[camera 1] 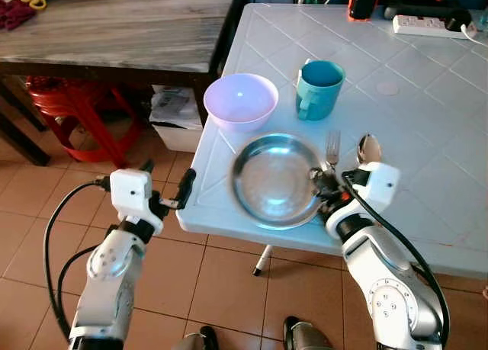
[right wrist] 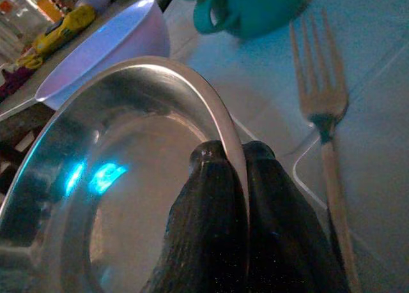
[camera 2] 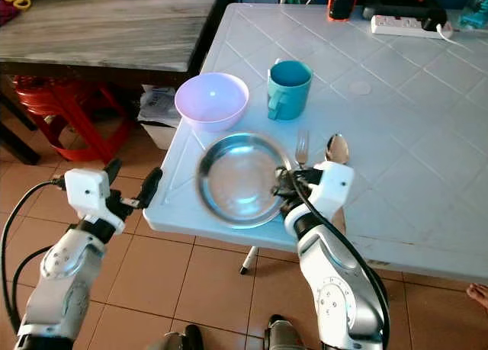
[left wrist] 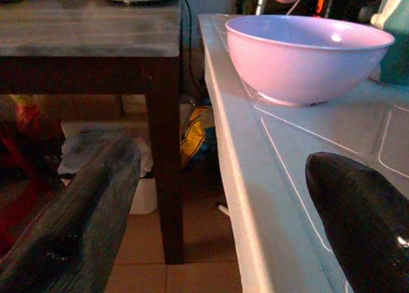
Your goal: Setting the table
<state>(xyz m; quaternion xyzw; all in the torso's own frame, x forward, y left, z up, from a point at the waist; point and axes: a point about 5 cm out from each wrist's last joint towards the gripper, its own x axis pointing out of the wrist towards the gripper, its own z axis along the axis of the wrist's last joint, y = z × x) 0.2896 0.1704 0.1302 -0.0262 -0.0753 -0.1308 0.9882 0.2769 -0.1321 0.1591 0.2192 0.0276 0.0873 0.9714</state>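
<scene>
Right gripper (camera 1: 319, 184) pinching steel plate (camera 1: 267, 175) rim; left gripper (camera 1: 164, 184) spread; bowl (camera 1: 240, 100) empty.

Glossy metal plate (camera 1: 274, 181); shiny plastic bowl (camera 1: 240, 101) (lilac); grainy wooden table (camera 1: 114, 26).

Your white table (camera 1: 427, 113) carries a lilac bowl (camera 1: 241, 101), teal mug (camera 1: 318, 88) and steel plate (camera 1: 276, 179). Beside the plate lie a fork (camera 1: 332, 149) and spoon (camera 1: 368, 149). A power strip (camera 1: 425, 24) sits at its far edge.

Both arms are silver metal with rounded joint housings; a ring of small screws marks the right forearm. Each wrist carries a white boxy camera block fed by looping black cables. The left gripper (camera 1: 166, 184) and right gripper (camera 1: 317, 178) have long black fingers.
</scene>
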